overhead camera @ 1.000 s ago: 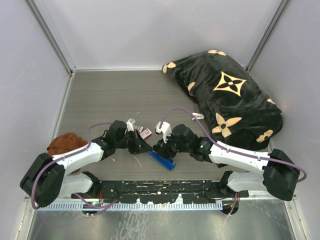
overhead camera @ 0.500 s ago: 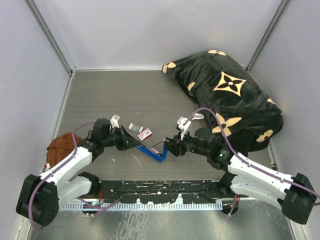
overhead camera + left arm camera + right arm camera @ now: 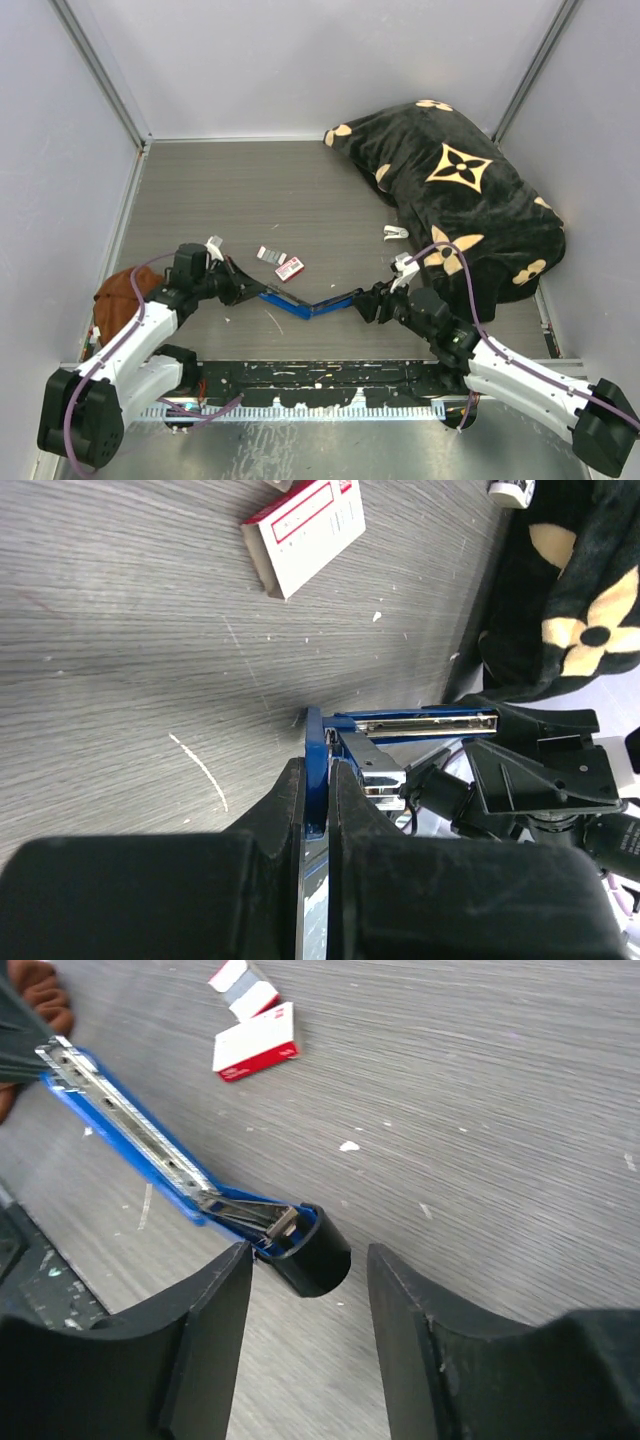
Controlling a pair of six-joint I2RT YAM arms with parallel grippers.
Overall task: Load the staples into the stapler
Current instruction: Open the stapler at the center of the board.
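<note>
The left arm is reaching low over the bench (image 3: 230,190) from the near left corner, forearm slanting in toward the middle. The left gripper (image 3: 245,289) is clamping tight on one blue limb of the stapler (image 3: 308,310), its fingers (image 3: 285,810) pressing flat against both sides. The stapler is lying swung wide open in a shallow V close to the front edge, between the two grippers, with its hinge pointing toward the arm bases. Its other limb is showing the silver channel, which is running toward the right arm. That arm is stretching in low from the near right corner, wrist aiming left. The right gripper (image 3: 310,1252) is standing open, and the black tip of the channel limb is sitting between the jaws with a gap on each side. The staples (image 3: 268,254) are lying on the bench just beyond the stapler, beside a red-and-white box (image 3: 290,267). A black patterned blanket (image 3: 460,190) is filling the far right corner
</note>
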